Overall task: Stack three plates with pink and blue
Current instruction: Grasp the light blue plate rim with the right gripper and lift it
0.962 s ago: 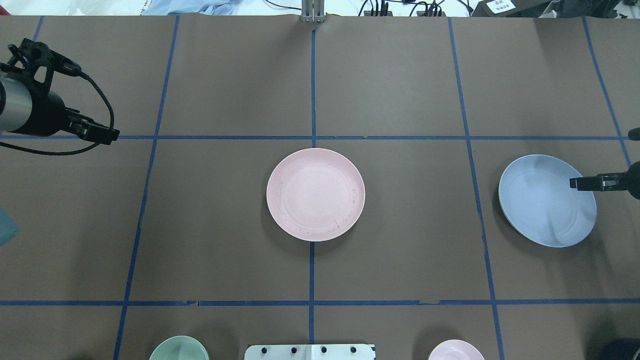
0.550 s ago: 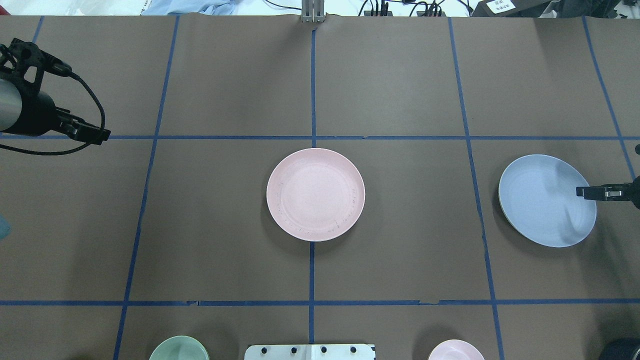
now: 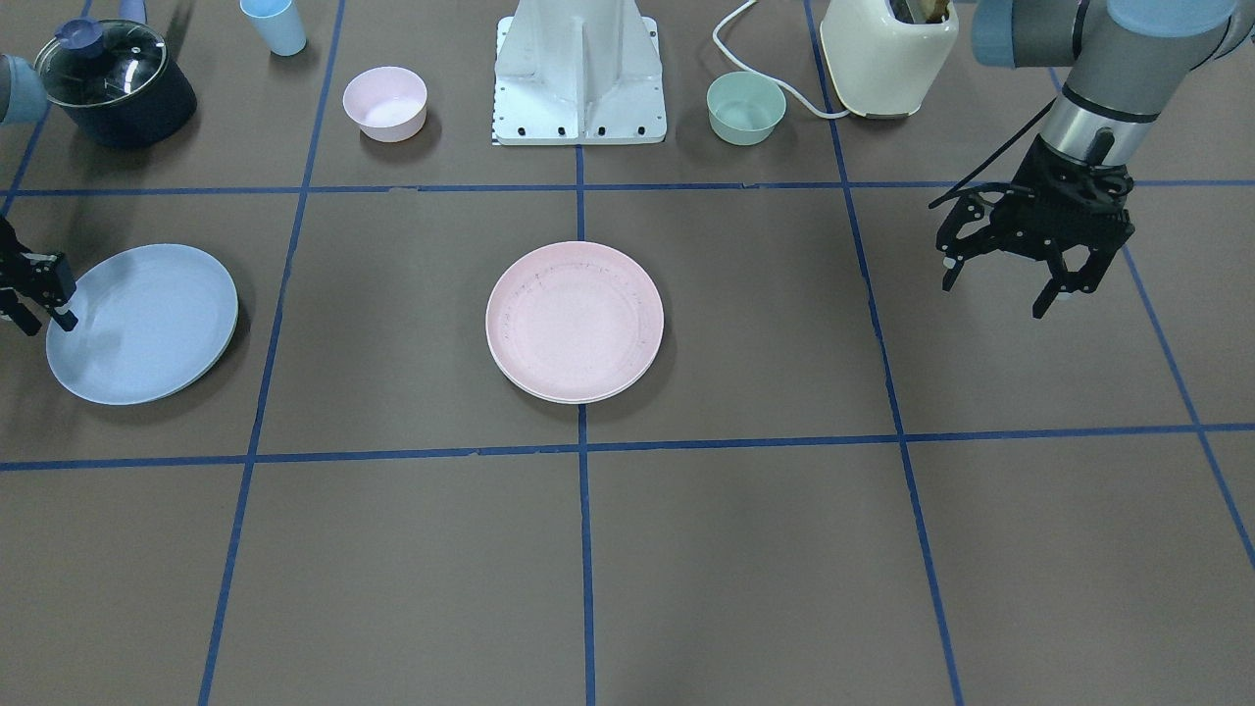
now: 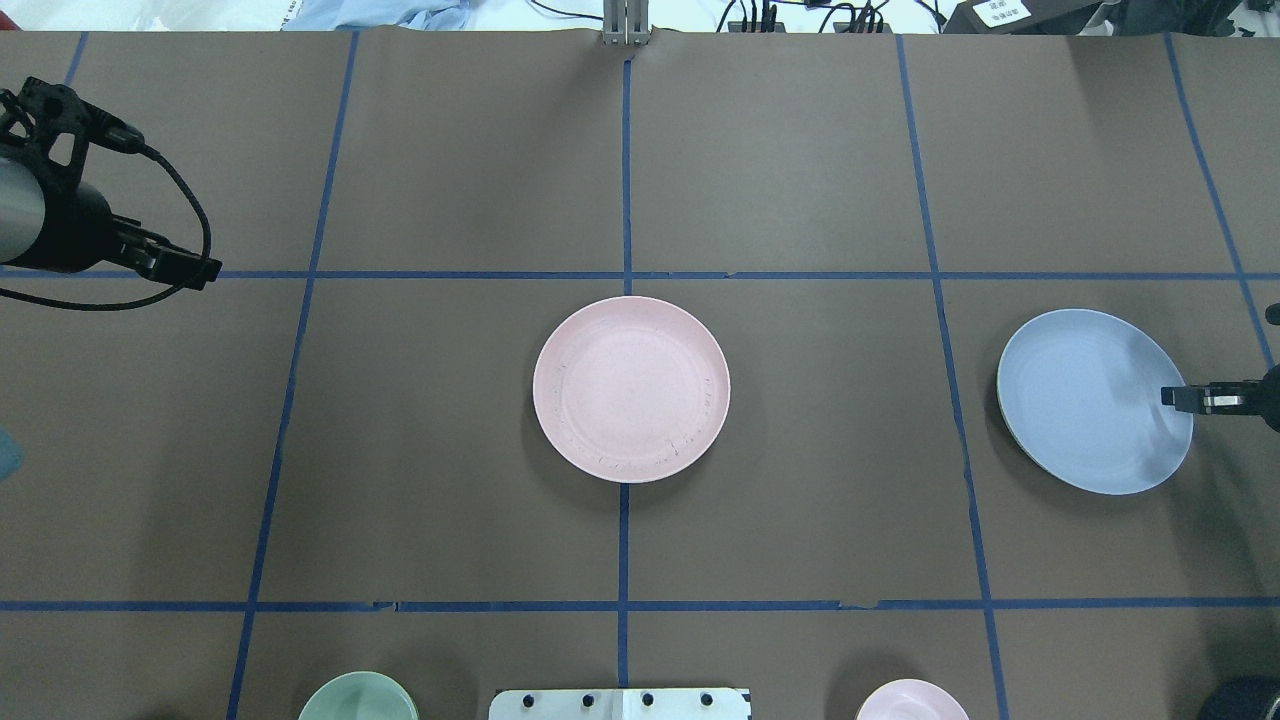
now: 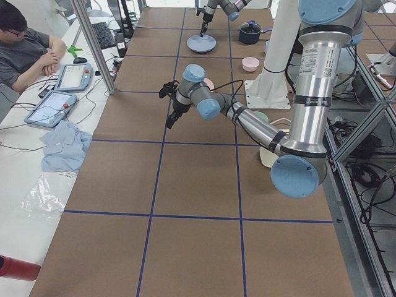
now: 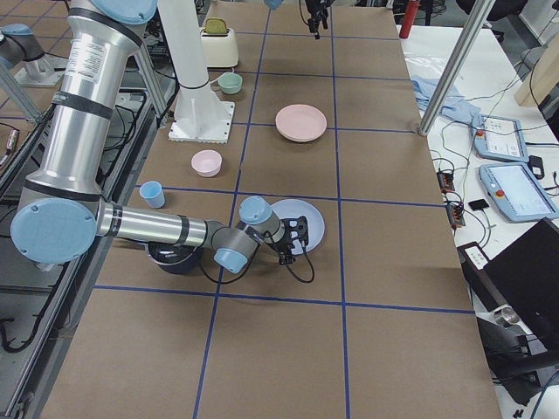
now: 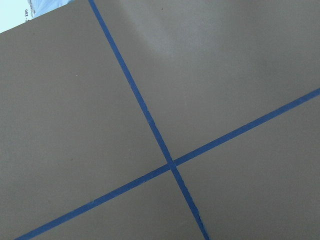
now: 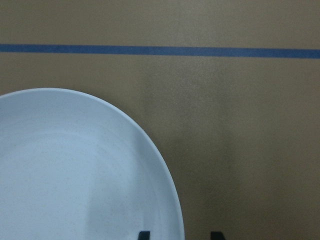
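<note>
Right hand [image 4: 1172, 397], fingers spread, astride the outer rim of the blue plate [image 4: 1085, 400]

Brown-covered table [image 4: 800, 150], marked with a blue tape grid [image 4: 625, 275]. White bench [image 5: 25, 161] beyond its far edge carries two tablets [image 5: 73, 76] and a blue cloth [image 5: 62, 145]. Aluminium post [image 5: 94, 46] stands beside. Lighting even.

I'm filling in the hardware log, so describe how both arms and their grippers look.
The left arm and the right arm are silver-grey metal tubes with rounded pale-blue joint caps. The left gripper and the right gripper are matte black, each with two slim fingers. The left one shows open linkage bars. A thin black cable loops loose beside the left wrist. No markings are legible.
</note>
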Tool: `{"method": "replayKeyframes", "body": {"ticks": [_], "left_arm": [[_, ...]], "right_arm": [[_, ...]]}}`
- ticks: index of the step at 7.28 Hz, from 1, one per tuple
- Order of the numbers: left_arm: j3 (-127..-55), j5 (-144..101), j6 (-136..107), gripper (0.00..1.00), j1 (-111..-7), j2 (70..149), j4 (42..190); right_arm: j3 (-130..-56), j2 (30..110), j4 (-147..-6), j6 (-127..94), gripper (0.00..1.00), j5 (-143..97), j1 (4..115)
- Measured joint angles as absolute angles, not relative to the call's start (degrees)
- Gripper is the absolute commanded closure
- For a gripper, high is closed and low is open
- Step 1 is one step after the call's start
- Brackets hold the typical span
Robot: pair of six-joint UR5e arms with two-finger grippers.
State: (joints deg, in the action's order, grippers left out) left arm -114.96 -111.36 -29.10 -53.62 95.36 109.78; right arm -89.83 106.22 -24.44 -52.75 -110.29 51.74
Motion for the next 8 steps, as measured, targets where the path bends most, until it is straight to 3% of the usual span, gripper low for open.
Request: {"method": "replayKeyframes", "body": {"ticks": [5, 8], "left_arm": [[-115.0, -111.4, -29.2, 0.0, -53.6, 95.4, 109.8], [-114.9, -111.5, -29.2, 0.0, -53.8, 95.4, 109.8]], "right_arm": [[-95.0, 105.1, -25.3, -54.8, 1.0, -113.0, 52.1], [-102.6, 92.6, -38.0, -68.2, 1.0, -115.8, 54.1]]}}
